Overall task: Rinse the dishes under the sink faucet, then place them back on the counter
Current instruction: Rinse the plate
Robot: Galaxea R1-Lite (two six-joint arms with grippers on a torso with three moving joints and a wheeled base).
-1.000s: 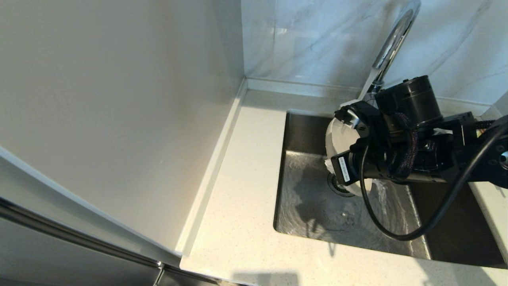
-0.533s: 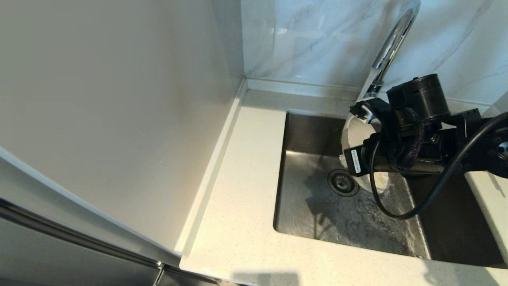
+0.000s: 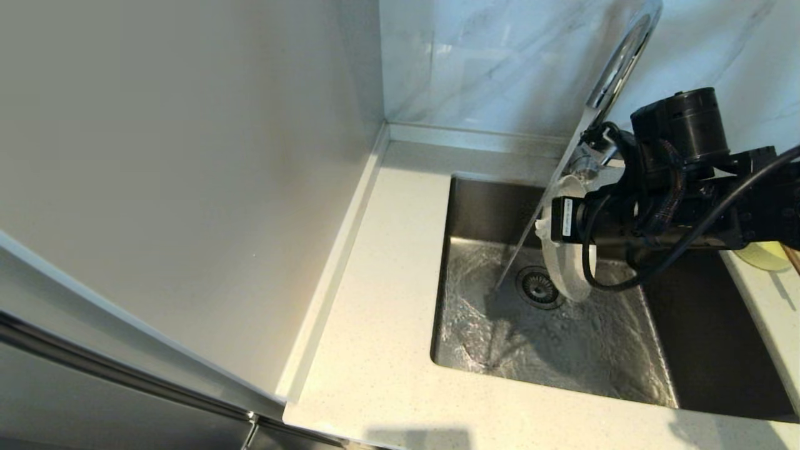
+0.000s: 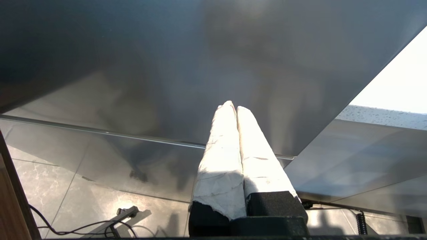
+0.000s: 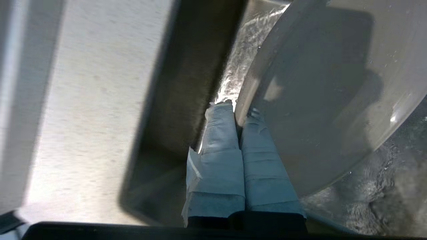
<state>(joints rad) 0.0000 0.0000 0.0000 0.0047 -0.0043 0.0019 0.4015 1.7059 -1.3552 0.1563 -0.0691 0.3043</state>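
White plate [image 3: 558, 250] pinched edge-on by right gripper [image 5: 237, 110] over basin [image 3: 562, 350]

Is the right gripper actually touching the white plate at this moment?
Touching. In the right wrist view the right gripper has its taped fingers closed on the rim of the white plate, one on each face, with the plate held edge-up over the wet sink.

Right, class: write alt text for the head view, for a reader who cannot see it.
The right gripper holds a white plate on edge over the steel sink basin, beside the water stream from the chrome faucet. A cream speckled counter surrounds the basin; a pale yellow bowl peeks out at the right.
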